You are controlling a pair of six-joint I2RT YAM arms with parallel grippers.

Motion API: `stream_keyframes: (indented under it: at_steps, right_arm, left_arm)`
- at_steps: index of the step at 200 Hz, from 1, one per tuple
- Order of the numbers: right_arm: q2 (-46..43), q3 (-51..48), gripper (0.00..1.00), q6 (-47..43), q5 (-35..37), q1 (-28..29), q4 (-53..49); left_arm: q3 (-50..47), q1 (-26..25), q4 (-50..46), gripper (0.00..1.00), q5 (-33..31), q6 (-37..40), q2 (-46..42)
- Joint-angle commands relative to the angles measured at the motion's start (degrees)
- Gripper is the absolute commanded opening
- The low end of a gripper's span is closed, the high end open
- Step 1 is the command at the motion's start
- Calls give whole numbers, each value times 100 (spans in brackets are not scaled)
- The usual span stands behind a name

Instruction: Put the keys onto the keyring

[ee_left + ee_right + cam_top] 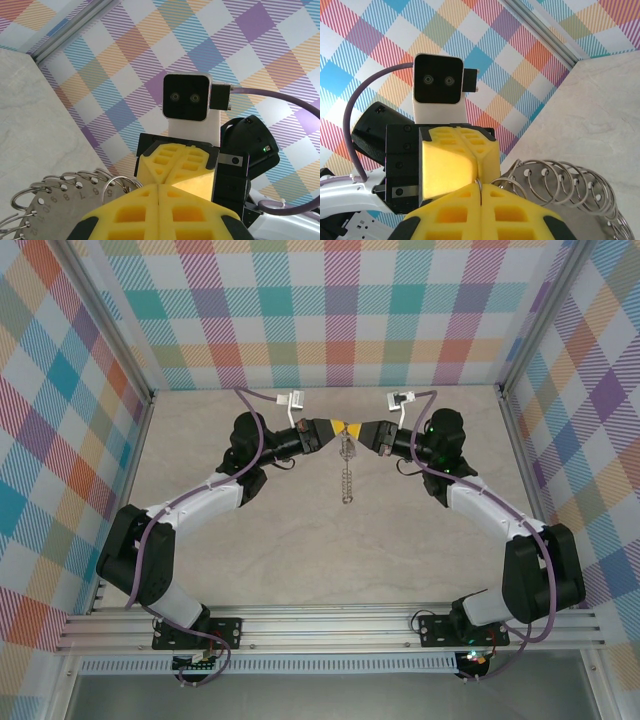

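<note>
Top external — keyring [346, 475] edge-on, lengthwise near–far

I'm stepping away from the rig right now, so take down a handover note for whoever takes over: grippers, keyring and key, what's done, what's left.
Left gripper: shut, gripping the keyring at its top edge.
Right gripper: shut, with one thin wire loop of the ring pinched between its yellow fingers.
Position: the two grippers meet tip to tip over the far middle of the table, and the ring hangs from where they meet.
Done: the ring is picked up and held by both arms.
Left: get the key onto the ring. I cannot tell where the key is or whether it is already threaded, so check before moving.
</note>
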Motion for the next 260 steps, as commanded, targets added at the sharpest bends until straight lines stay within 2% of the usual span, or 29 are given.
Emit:
stream_keyframes:
  at_steps: [1,32,74,106,141,181,226,242,260]
  right_arm:
    - [-33,233,0,-168,-131,48,19]
    - [-213,486,0,-1049,373,39,-1530]
    - [-88,1573,0,-2809,609,-4,-4304]
    - [102,2109,0,-3729,592,-32,-5547]
    - [360,2633,0,-4677,420,-32,-6655]
    - [378,2992,0,-5288,198,-28,-7279]
    - [609,3516,0,-5926,123,-32,-7947]
    - [674,3601,0,-5973,2,-33,-7969]
    - [745,3656,0,-6006,-147,-33,-7972]
  left_arm:
    - [162,-81,161,0,32,108,-128]
    - [328,-57,-851,0,-106,674,-351]
    - [757,60,-2749,44,-418,2009,-880]
    - [1157,168,-3855,64,-479,2873,-1038]
    - [1345,304,-4478,74,-340,3477,-996]
    - [1484,338,-4961,75,-20,4047,-691]
    - [1748,342,-5367,58,408,4619,-242]
    - [1839,341,-5369,48,672,4738,-93]
    - [1938,341,-5331,45,887,4818,49]
